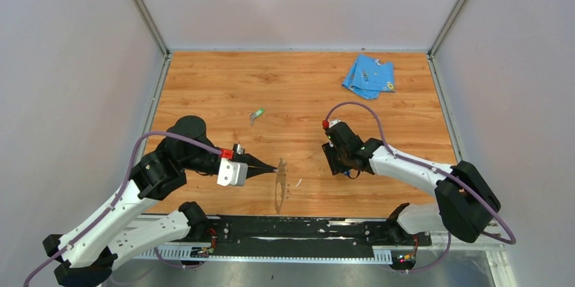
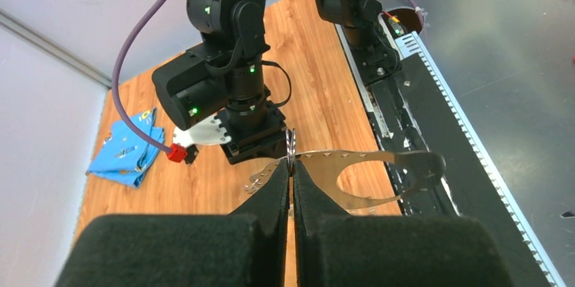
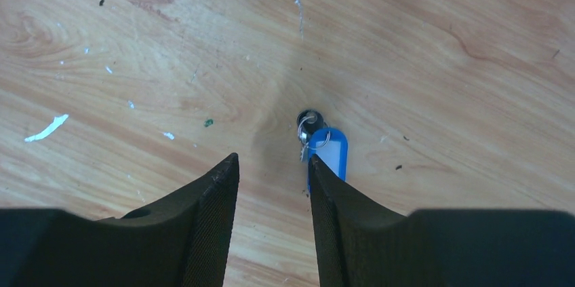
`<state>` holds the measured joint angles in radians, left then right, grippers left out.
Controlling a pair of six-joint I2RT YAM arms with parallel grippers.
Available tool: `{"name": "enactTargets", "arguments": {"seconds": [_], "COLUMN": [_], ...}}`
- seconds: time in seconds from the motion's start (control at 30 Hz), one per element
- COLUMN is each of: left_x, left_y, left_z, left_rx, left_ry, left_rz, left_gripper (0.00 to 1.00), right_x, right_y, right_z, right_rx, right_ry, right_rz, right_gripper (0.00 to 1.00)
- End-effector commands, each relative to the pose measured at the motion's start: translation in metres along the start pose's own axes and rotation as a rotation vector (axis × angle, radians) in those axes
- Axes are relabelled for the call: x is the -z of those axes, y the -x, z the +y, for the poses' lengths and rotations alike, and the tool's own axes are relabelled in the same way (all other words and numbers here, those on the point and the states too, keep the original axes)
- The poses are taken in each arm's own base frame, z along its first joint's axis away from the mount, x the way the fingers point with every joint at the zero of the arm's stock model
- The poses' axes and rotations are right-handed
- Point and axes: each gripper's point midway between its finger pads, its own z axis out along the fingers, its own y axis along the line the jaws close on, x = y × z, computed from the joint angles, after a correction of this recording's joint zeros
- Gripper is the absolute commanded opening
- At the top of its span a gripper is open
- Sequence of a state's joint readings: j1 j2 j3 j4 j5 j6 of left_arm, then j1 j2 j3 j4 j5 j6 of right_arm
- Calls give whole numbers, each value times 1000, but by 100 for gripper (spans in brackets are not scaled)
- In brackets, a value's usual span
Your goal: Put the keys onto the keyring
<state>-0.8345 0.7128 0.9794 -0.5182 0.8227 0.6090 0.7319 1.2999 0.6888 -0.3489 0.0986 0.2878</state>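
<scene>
Padded left gripper [image 2: 291, 163] pinching thin metal keyring [image 2: 413, 161], blue-headed key [image 3: 330, 152]

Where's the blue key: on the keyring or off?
Off. The blue key lies on the table below the right gripper; the left gripper holds the keyring elsewhere.

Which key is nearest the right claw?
The blue-headed key, lying by a fingertip of the right claw; the green-headed key lies far off.

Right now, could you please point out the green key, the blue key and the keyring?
green key [image 1: 260, 112]: top view, green head.
blue key [image 3: 331, 155]: right wrist view, blue head.
keyring [image 2: 413, 161]: left wrist view, metal band.
</scene>
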Motion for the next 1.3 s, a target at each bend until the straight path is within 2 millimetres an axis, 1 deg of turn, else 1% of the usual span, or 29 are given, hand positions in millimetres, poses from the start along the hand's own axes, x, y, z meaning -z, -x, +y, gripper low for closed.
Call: {"name": "enactTargets", "arguments": {"seconds": [0.0,0.27,0.43,0.53,0.63,0.73,0.83,0.87,1.03,1.07,1.13,1.27], "left_x": [0,0,0,0,0,0,0,0,0,0,0,0], "left_y": [9,12,12,14,14,14,14,14,13,13,12,12], "left_z": [3,5,7,8,9,10,11,11,11,11,11,11], "left_rx": [5,11,11,8,7,5,4,5,12,12,15,14], "left_ry": [6,17,22,24,28,31,33,35,36,37,39,39], "left_rz": [-23,-25,-26,-29,-27,-26,-25,-24,-21,-20,-14,-14], "left_gripper": [0,0,0,0,0,0,0,0,0,0,0,0], "right_x": [-9,-20,-23,-26,-27,-25,-20,-18,-8,-5,0,7], "right_y": [10,-6,-8,-14,-14,-7,8,13,42,46,57,73], "right_z": [-13,-30,-27,-24,-20,-11,2,6,28,36,43,59], "right_rx": [12,1,-35,-51,-69,-76,-72,-67,-43,-34,-28,-3], "right_ry": [-64,-166,-159,-146,-124,-74,-4,18,124,166,197,282], "right_rz": [-39,11,18,34,26,-2,-50,-65,-141,-150,-173,-204], "right_gripper": [45,42,39,29,20,10,2,1,1,0,0,1]}}
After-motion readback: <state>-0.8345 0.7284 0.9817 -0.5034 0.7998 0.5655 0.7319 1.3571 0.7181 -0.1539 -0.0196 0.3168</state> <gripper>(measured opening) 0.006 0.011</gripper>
